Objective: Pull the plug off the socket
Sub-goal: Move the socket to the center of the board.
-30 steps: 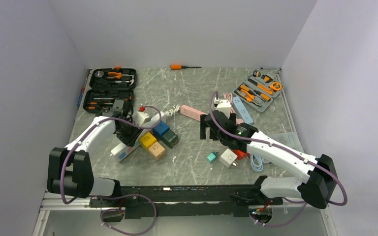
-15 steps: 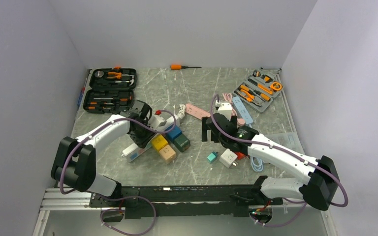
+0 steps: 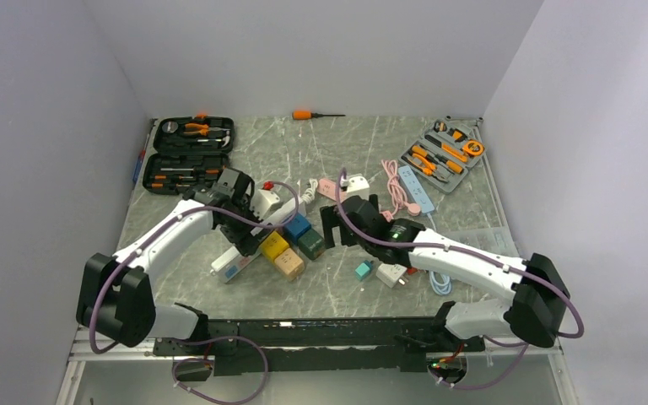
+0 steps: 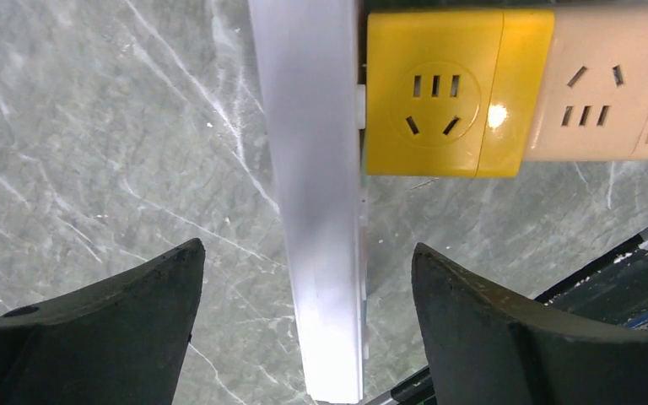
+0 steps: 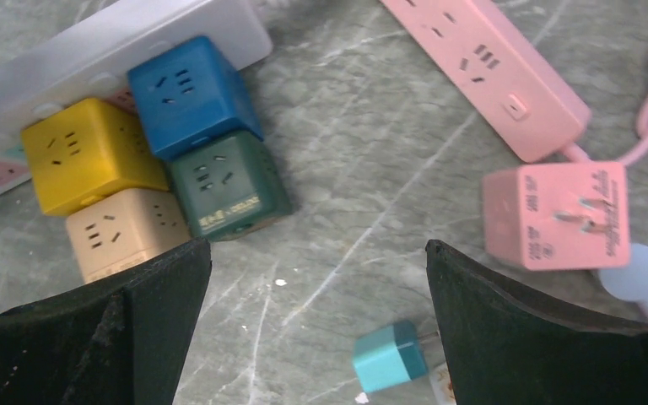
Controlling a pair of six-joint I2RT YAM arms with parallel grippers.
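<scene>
The white socket strip [image 3: 234, 260] lies diagonally on the marble, with four cube plugs against its right side: yellow [image 3: 275, 245], blue [image 3: 297, 226], green [image 3: 310, 243] and beige [image 3: 288, 263]. My left gripper [image 3: 247, 239] hangs open straddling the strip [image 4: 321, 253], its fingers clear of both sides. In its wrist view the yellow cube [image 4: 434, 93] sits plugged into the strip's edge, the beige cube [image 4: 607, 84] beside it. My right gripper [image 3: 331, 229] stands open just right of the green cube [image 5: 228, 186], holding nothing.
A pink power strip [image 3: 333, 187], a pink plug [image 5: 557, 215] and a light-blue strip [image 3: 413, 187] lie behind my right arm. A teal plug [image 3: 362, 270] and a white charger [image 3: 391, 274] sit beneath it. A black tool case [image 3: 190, 152], a grey tool tray [image 3: 443, 156] and an orange screwdriver [image 3: 304, 114] lie at the back.
My left gripper has opened and let go of the white strip after dragging it and the cubes to the right. My right arm has moved left, close to the cubes.
</scene>
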